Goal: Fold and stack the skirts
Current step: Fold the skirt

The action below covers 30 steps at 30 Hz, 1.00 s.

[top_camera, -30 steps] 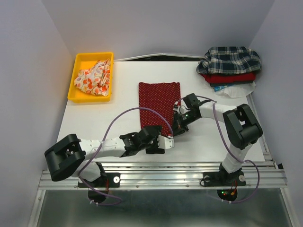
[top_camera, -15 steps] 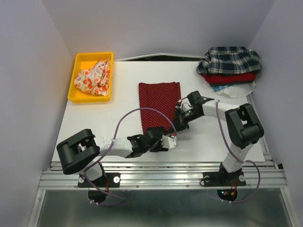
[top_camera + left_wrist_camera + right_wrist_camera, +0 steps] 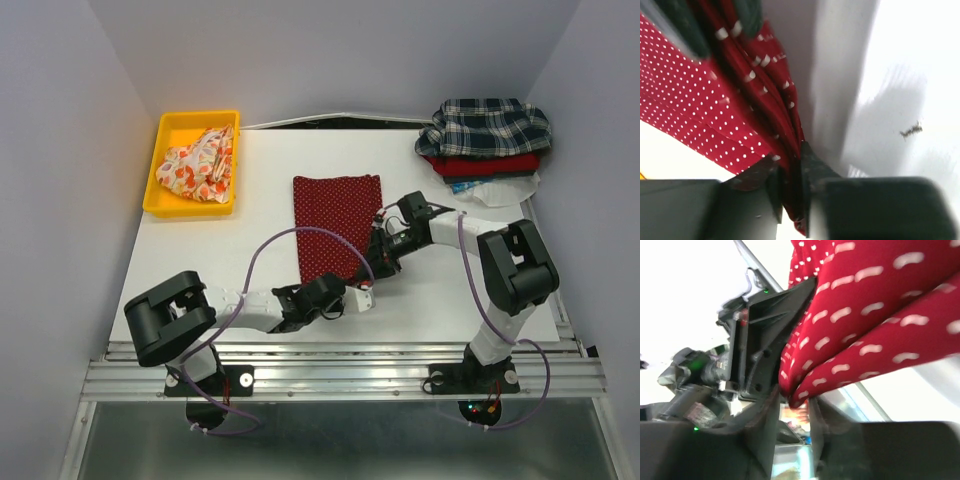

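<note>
Judging from how the cloth lies, the task is taken to be roughly half done. At ten o'clock on the desk (image 3: 230,250) a yellow tray (image 3: 152,185) is seen, and in it the cream skirt (image 3: 197,165) with orange-red blobs is bunched up, not folded.

At the middle of the desk the dotted skirt (image 3: 335,215), dark red, is spread flat as a long rectangle running from twelve toward six o'clock. At its five o'clock corner the left hand (image 3: 357,296) is placed. In the left wrist view its fingers (image 3: 812,167) stand narrow, with a pleat of the dotted cloth pinched between them. Just beside it, toward one o'clock along the same edge, the right hand (image 3: 381,262) is set. A fold of the dotted cloth is seen between its fingers, which stand slightly apart, but whether the cloth is clamped or loose cannot be told.

At two o'clock on the desk a pile is found, where the plaid skirt (image 3: 487,127) is laid on top of the plain red skirt (image 3: 480,165), both folded. With the blue and white cloths under them, more than two pieces are thus counted as stacked.

By this reading two steps are left. The dotted skirt is to be folded and carried to the pile. The cream skirt is to be taken out of the tray, folded and added.
</note>
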Tool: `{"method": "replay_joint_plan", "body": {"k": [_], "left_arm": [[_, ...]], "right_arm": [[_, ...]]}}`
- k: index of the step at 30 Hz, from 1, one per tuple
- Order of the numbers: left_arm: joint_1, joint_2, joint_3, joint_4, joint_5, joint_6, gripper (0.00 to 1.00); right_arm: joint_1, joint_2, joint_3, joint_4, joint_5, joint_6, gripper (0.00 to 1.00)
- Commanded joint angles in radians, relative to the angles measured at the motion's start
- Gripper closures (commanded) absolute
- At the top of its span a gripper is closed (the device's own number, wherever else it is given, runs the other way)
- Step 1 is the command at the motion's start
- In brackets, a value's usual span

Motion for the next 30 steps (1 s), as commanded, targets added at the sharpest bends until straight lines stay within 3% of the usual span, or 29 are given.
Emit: {"method": "replay_joint_plan", "body": {"k": [1, 2, 4, 5, 7, 13, 17, 23, 30], "left_arm": [[-0.005, -0.062, 0.079, -0.127, 0.045, -0.011, 0.81], [-0.005, -0.060, 0.091, -0.185, 0.068, -0.015, 0.90], [-0.005, -0.065, 0.128, -0.274, 0.099, -0.031, 1.00], [-0.003, -0.065, 0.140, -0.305, 0.131, -0.035, 1.00], [-0.007, -0.054, 0.188, -0.386, 0.162, -0.046, 1.00], [-0.008, -0.032, 0.318, -0.652, 0.326, -0.107, 1.00], [-0.010, -0.003, 0.418, -0.830, 0.424, -0.101, 1.00], [-0.010, 0.044, 0.548, -1.032, 0.571, -0.051, 1.00], [-0.007, 0.057, 0.654, -1.149, 0.633, -0.012, 1.00]], "right_arm": [[-0.049, -0.065, 0.042, -0.106, 0.065, -0.167, 0.50], [-0.064, -0.059, 0.094, -0.194, 0.085, -0.225, 0.45], [-0.127, -0.033, 0.184, -0.329, 0.162, -0.461, 0.45], [-0.150, -0.012, 0.289, -0.456, 0.180, -0.530, 0.46], [-0.222, 0.030, 0.387, -0.515, 0.231, -0.632, 0.46], [-0.256, 0.169, 0.780, -0.473, 0.211, -0.625, 0.33], [-0.198, 0.373, 0.980, -0.437, 0.236, -0.635, 0.29], [-0.106, 0.493, 1.024, -0.274, 0.377, -0.677, 0.26], [-0.024, 0.548, 0.897, -0.220, 0.421, -0.793, 0.38]]}}
